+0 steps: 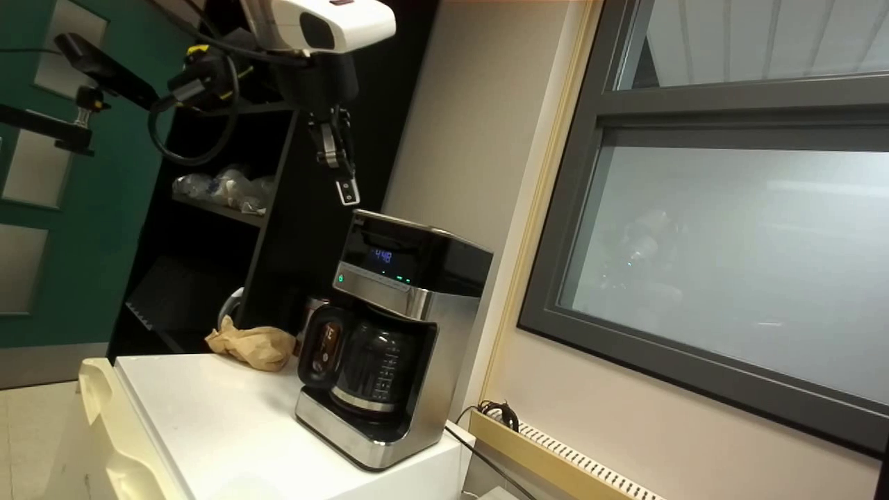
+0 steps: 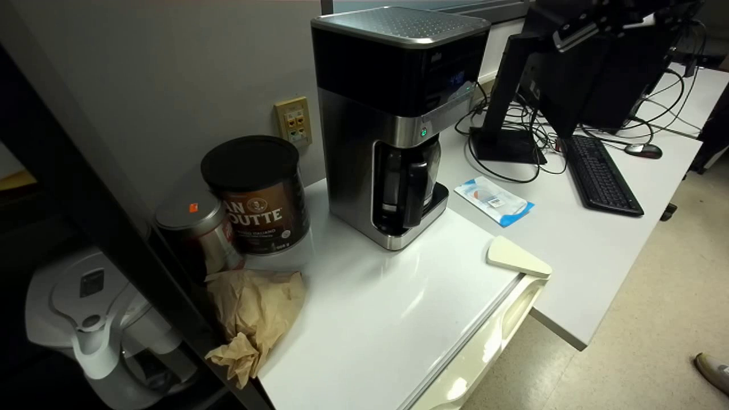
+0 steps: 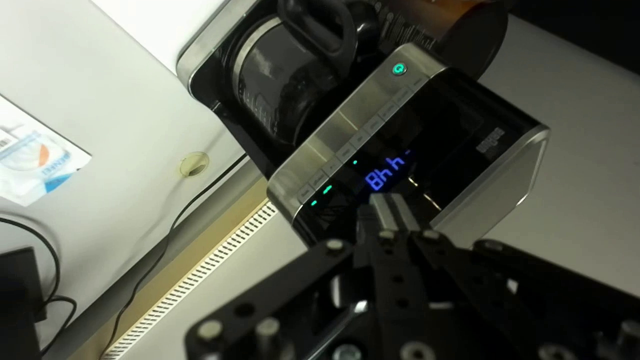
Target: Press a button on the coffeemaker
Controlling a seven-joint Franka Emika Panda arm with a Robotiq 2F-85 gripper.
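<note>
My gripper (image 3: 391, 210) is closed, its two ends together with nothing that I can make out between them, so it serves as a blunt prod. The coffeemaker (image 1: 417, 302) stands upright on the white cabinet (image 1: 229, 430), just below the middle of the frame in an exterior view; there my tip hangs just above the upper left corner of its top. In an exterior view my fingers (image 2: 576, 35) appear at the upper right, well apart from the machine. What the press turns on shows best in the wrist view: my tip overlaps the dark display panel (image 3: 430, 135) just below its blue digits (image 3: 379, 180), while the button strip (image 3: 360, 137) slants beyond it, from lower left to upper right, and the lit power button (image 3: 399, 69) sits at its upper end, almost straight up the frame from me. The task names no particular button. I judge that I need to carry the tip up the frame, across the display, before pushing; because the strip runs aslant to my fingers, a small sideways error could land me on a neighbouring key.
</note>
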